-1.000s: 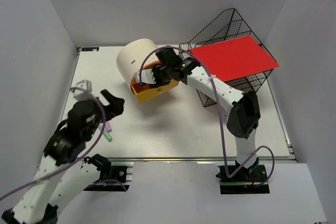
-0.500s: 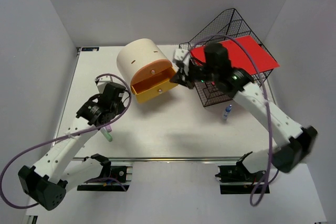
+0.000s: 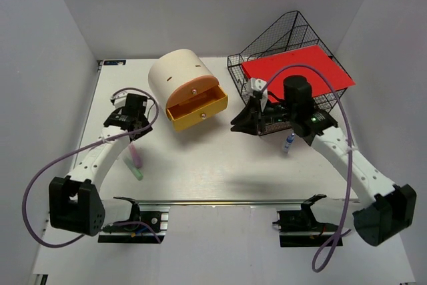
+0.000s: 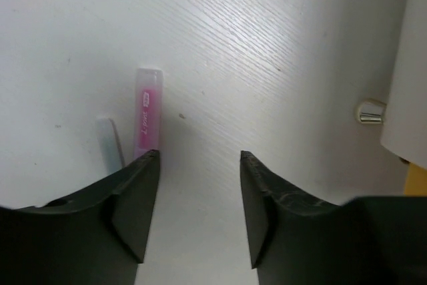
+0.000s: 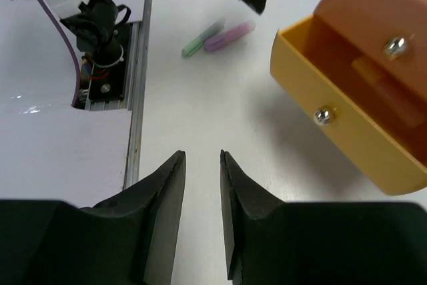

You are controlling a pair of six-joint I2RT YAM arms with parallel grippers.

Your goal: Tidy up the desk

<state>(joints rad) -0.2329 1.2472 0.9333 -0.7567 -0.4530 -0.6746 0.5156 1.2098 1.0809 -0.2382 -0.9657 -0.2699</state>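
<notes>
**Desk, top and wrist views.** The desk [image 3: 220,158] is a white tabletop filling the middle of the top view. It is enclosed by plain white walls [image 3: 53,65] on the left, right and far sides. A silver rail [image 3: 253,201] runs along its near edge.

At the far centre stands a cream drawer box [image 3: 177,75]. Its orange drawer [image 3: 197,108] is pulled open toward the near right, and two metal knobs [image 5: 322,116] show on the orange fronts. A pale stick-like shape lies inside the drawer, but what it is cannot be told.

At the far right a black wire rack [image 3: 287,38] sits tilted, with a red sheet [image 3: 297,73] lying on it. A blue pen [image 3: 289,143] lies on the tabletop just near of the rack, below the right arm.

At the left, a pink marker [image 3: 134,155] and a green marker [image 3: 136,173] lie just beside each other, the green one nearer the rail.

The left gripper [image 4: 200,158] hangs over the left part of the desk, pointing down, with its jaws partly open and nothing between them. The pink marker's end lies at the tip of one finger, and contact cannot be judged.

The right gripper [image 5: 202,155] hovers between the open drawer and the rack, aimed left. Its jaws are parted by only a narrow gap and hold nothing.
</notes>
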